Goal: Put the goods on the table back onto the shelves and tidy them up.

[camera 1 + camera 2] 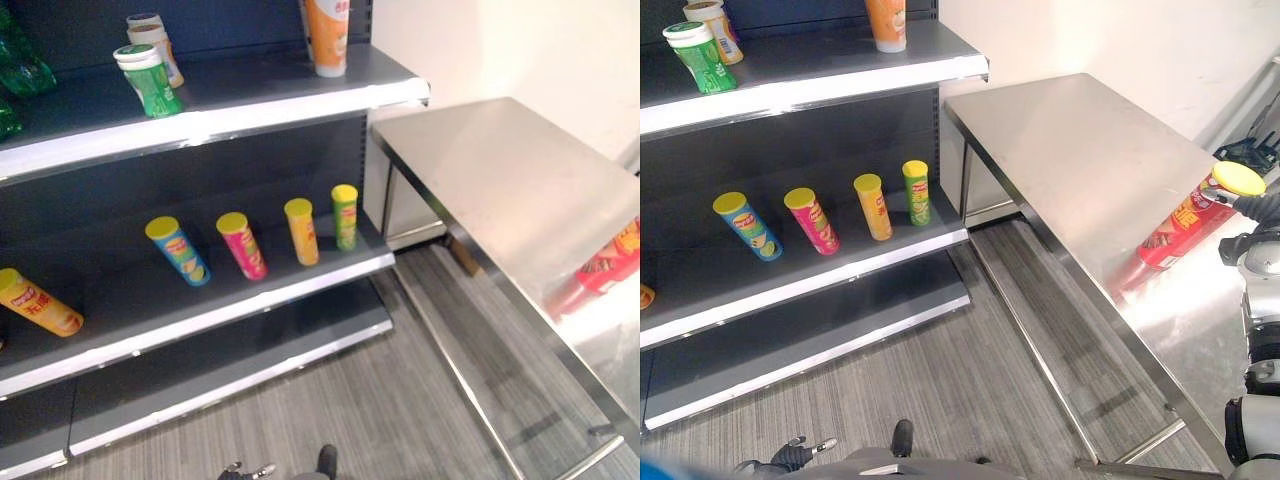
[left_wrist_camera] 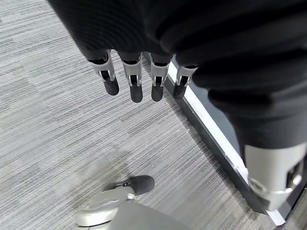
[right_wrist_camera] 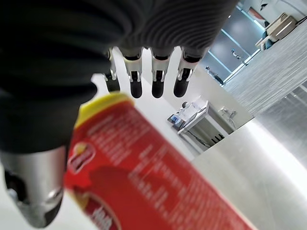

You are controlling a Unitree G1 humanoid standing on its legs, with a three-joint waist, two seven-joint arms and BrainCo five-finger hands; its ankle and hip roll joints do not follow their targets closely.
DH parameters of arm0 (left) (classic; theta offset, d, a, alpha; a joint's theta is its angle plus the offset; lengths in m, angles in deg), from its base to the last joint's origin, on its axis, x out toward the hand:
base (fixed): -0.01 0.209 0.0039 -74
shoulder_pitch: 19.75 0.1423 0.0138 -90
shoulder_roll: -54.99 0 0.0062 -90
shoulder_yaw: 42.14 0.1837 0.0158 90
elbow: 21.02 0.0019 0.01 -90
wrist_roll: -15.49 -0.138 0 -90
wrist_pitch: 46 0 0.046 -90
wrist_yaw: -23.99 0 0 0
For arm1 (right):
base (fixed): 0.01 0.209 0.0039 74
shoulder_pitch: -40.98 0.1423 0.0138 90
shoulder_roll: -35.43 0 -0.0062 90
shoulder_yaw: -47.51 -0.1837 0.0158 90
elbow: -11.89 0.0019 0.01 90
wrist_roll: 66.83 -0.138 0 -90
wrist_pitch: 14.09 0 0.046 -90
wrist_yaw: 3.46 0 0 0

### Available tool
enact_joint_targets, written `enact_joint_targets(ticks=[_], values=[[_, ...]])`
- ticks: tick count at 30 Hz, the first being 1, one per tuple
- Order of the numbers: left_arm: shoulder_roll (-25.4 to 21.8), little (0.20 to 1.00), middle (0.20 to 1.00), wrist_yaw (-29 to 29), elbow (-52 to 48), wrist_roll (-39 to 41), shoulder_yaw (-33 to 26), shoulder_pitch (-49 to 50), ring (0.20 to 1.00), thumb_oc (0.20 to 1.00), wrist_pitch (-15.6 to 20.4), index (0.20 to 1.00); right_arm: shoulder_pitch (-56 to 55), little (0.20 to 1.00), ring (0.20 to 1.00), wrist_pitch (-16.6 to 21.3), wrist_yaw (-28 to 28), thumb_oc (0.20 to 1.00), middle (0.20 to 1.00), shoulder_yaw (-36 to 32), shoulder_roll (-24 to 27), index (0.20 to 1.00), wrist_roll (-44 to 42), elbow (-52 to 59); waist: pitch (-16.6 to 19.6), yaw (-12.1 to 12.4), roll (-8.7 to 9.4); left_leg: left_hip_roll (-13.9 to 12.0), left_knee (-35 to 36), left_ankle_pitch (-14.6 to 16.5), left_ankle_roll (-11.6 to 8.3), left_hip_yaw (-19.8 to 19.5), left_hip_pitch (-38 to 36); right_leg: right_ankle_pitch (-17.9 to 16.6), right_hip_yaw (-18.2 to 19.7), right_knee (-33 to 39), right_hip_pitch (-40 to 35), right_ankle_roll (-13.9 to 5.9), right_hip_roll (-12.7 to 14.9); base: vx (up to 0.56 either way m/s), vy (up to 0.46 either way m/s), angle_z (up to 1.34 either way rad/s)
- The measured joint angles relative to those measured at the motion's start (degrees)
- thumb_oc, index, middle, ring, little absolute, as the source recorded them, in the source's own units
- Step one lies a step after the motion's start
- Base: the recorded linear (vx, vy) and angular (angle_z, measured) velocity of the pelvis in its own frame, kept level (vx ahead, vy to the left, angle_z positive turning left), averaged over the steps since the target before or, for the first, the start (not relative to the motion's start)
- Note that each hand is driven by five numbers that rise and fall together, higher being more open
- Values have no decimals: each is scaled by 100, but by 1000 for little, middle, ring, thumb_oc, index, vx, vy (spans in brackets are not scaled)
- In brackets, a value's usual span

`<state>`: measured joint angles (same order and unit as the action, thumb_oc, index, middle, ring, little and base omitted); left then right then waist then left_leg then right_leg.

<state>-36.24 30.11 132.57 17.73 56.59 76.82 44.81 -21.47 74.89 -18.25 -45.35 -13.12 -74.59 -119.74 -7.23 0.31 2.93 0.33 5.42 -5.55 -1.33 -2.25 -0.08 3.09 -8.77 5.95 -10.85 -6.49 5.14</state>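
Observation:
A red chip can (image 1: 1185, 225) with a yellow lid stands near the right end of the steel table (image 1: 1080, 150). My right hand (image 1: 1267, 208) is at its top. In the right wrist view the red can (image 3: 144, 182) lies between the thumb and the straight fingers (image 3: 158, 84), which do not curl round it. My left hand (image 2: 134, 81) hangs low over the floor with its fingers straight and nothing in it. On the middle shelf (image 1: 200, 310) stand a blue can (image 1: 180, 252), a pink can (image 1: 243, 246), an orange can (image 1: 303, 232) and a green can (image 1: 345, 216).
A yellow can (image 1: 40, 303) stands upright at the left of the middle shelf. The top shelf (image 1: 250, 115) carries a green can (image 1: 150, 80), a pale can (image 1: 155, 40), a tall orange can (image 1: 328, 35) and green bottles (image 1: 20, 65). Grey striped floor (image 1: 350, 400) runs between shelves and table.

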Motion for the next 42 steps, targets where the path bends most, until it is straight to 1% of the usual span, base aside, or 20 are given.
enact_joint_targets(ticks=[3, 5, 11, 13, 14, 15, 16, 17, 18, 22, 29, 30, 32, 34, 36, 38, 39, 40, 41, 42], values=[[0, 1000, 1000, -22, -114, 3, 2, 44, 1000, 1000, 23, 1000, 148, 1000, 1000, 0, 48, 1000, 1000, 127, 9, 1000, -2, -125, -1, 9, -1, 4, -1, -10, 11, -1, 25, 1, -1, 1, 29, -1, 2, 0, 0, 0], [-4, 1000, 1000, -30, -208, 151, 4, 57, 1000, 1000, 29, 1000, 290, 1000, 1000, -7, 53, 1000, 1000, 166, 10, 1000, -5, -239, -4, 9, -8, 3, -1, -14, 14, -5, 58, 1, -2, 1, 61, -1, 0, 0, 0, 0], [-6, 1000, 1000, -33, -204, 199, 4, 50, 1000, 1000, 32, 1000, 400, 1000, 1000, -10, 157, 1000, 1000, 350, 10, 1000, -19, -440, -11, 11, -17, 2, 0, -14, 14, -6, 65, 2, -5, 2, 69, -3, 0, 0, 0, 0], [-9, 1000, 1000, -33, -205, 202, 5, 49, 1000, 1000, 32, 1000, 473, 1000, 1000, -11, 193, 1000, 1000, 414, 13, 1000, -144, -486, -12, 1, -17, 0, -1, -14, 13, -5, 65, 2, -5, 2, 69, -3, -3, 0, 0, 0], [-9, 1000, 1000, -36, -206, 203, 6, 43, 1000, 1000, 33, 1000, 494, 821, 821, -11, 232, 821, 821, 491, 42, 821, -175, -494, -12, 1, -16, -1, 0, -14, 13, -5, 65, 2, -5, 2, 69, -3, -3, 0, 0, 0], [-10, 1000, 1000, -38, -207, 204, 5, 42, 1000, 1000, 39, 1000, 511, 558, 558, -7, 290, 558, 558, 570, 86, 558, -183, -494, -13, 4, -14, -2, 0, -15, 13, -6, 65, 2, -6, 2, 69, -3, -4, 0, 0, 0], [-9, 1000, 1000, -39, -207, 204, 5, 43, 1000, 1000, 42, 1000, 534, 504, 504, -7, 343, 504, 504, 604, 108, 504, -216, -499, -16, 4, -10, -2, 0, -15, 13, -6, 65, 2, -6, 2, 70, -3, -5, 0, 0, 0], [-12, 1000, 1000, -62, -213, 206, 5, 47, 1000, 1000, 46, 1000, 580, 325, 325, -5, 440, 325, 325, 675, 135, 325, -252, -509, -28, 4, -2, -4, -1, -17, 10, -6, 65, 2, -6, 2, 70, -3, -6, 0, 0, 0], [-12, 1000, 1000, -90, -213, 208, 6, 48, 1000, 1000, 48, 1000, 646, 200, 200, 1, 489, 200, 200, 727, 152, 200, -318, -521, -38, 2, -1, -4, -1, -18, 9, -6, 65, 2, -5, 2, 71, -2, -6, 0, 0, 0], [-27, 1000, 1000, -190, -269, 210, 12, 52, 1000, 1000, 72, 1000, 715, 200, 200, 21, 639, 200, 200, 794, 211, 200, -410, -562, -88, 46, 23, -6, -1, -20, 7, -10, 66, 2, -10, 2, 72, -2, -8, 0, 0, 0], [-40, 1000, 1000, -213, -367, 336, -4, 67, 1000, 1000, 104, 1000, 687, 200, 200, 0, 638, 200, 200, 746, 230, 200, -407, -494, -129, 95, 47, -10, -1, -21, 6, -10, 65, 3, -9, 2, 70, -5, -20, -20, -17, 0], [-53, 1000, 1000, -211, -683, 408, -78, 191, 1000, 1000, 105, 1000, 262, 200, 200, 5, 620, 200, 200, 519, 225, 200, -405, 300, -153, 93, 33, -16, -2, -27, 0, -13, 64, 3, -8, 2, 67, -5, -41, -69, -74, 1], [-56, 1000, 1000, -212, -911, 424, -98, 232, 1000, 1000, 112, 1000, -205, 200, 200, 40, 591, 200, 200, 170, 174, 200, -405, 1026, -183, 113, 6, -21, -2, -42, -16, -27, 63, 3, -17, 2, 54, -4, -59, -64, -77, 3], [-60, 1000, 1000, -211, -1017, 425, -244, 265, 1000, 1000, 115, 1000, -749, 200, 200, 107, 507, 200, 200, -334, -97, 200, -403, 1796, -200, 139, 16, -37, -2, -59, -36, -66, 62, 3, -45, 3, 33, -3, -84, -78, -89, 8], [-75, 1000, 1000, -212, -1103, 423, -372, 265, 1000, 1000, 108, 1000, -1134, 200, 200, 228, 489, 200, 200, -573, -275, 200, -347, 2467, -304, 146, -11, -78, -3, -117, -93, -181, 90, 4, -133, 3, 4, -2, -155, -114, -114, 22], [-83, 1000, 1000, -214, -1153, 423, -409, 258, 1000, 1000, 105, 1000, -1247, 200, 200, 299, 481, 200, 200, -630, -360, 200, -343, 2761, -407, 161, -26, -116, -4, -174, -149, -296, 100, -3, -230, 1, -33, 41, -220, -211, -145, 31], [-88, 1000, 1000, -216, -1233, 423, -401, 287, 1000, 1000, 102, 1000, -1272, 200, 200, 301, 427, 200, 200, -658, -434, 200, -335, 2878, -440, 210, -74, -119, -7, -235, -206, -395, 161, 19, -301, -11, -30, 62, -290, -186, -114, 55], [-96, 1000, 1000, -224, -1494, 424, -404, 298, 1000, 1000, 105, 1000, -1560, 200, 200, 319, 324, 200, 200, -1009, -636, 200, -320, 3318, -460, 222, -97, -121, -70, -301, -308, -609, 367, 69, -484, 1, 80, 101, -359, -214, -86, 88], [-70, 1000, 1000, -249, -1779, 424, -389, 222, 1000, 1000, 112, 1000, -1661, 200, 200, 496, 303, 200, 200, -1178, -781, 200, -318, 3742, -609, 270, -215, -278, -19, -376, -476, -796, 552, 9, -659, 4, 198, 259, -465, -197, -62, 83], [-49, 1000, 1000, -262, -1693, 426, -336, 131, 1000, 1000, 105, 1000, -1602, 200, 200, 535, 292, 200, 200, -1103, -814, 200, -206, 3775, -645, 400, -321, -304, -72, -410, -535, -842, 658, -41, -721, -27, 236, 309, -544, -307, -36, 89]])
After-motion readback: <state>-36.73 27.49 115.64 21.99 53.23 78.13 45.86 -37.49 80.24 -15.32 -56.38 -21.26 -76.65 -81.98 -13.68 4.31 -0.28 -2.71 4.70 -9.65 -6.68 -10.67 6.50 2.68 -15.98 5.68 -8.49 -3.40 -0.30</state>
